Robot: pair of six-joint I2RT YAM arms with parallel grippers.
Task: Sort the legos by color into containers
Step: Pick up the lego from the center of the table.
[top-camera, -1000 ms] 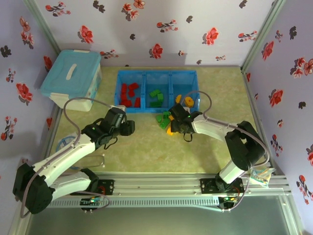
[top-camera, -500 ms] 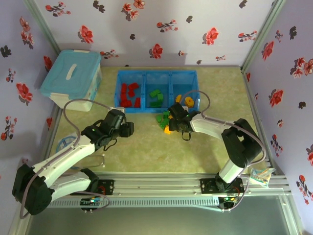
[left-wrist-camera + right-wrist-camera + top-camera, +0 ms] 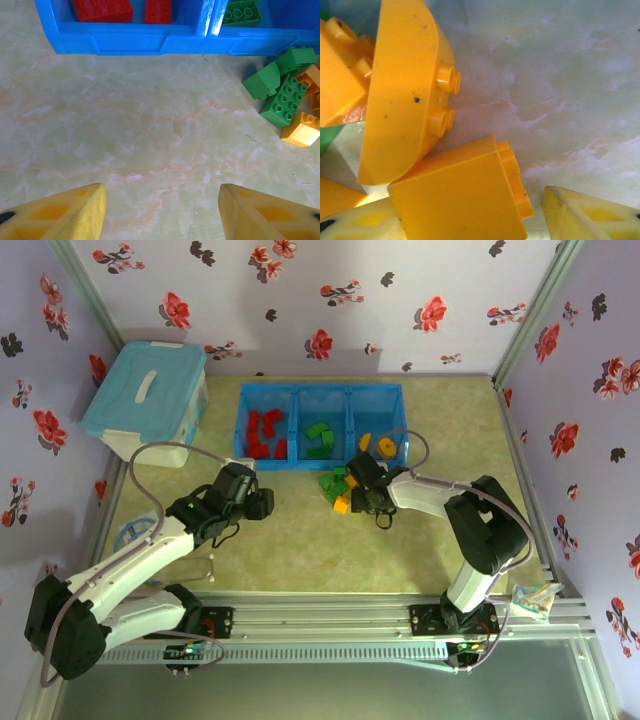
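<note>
3 tray compts (image 3: 320,388), L-R: red legos (image 3: 262,433), green legos (image 3: 320,438), orange legos (image 3: 383,446).

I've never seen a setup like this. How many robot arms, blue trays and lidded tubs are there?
Arms: 2 (left arm, right arm)
Tray: 1, split into three compartments
Tub: 1, lid on
Total: 4
</note>
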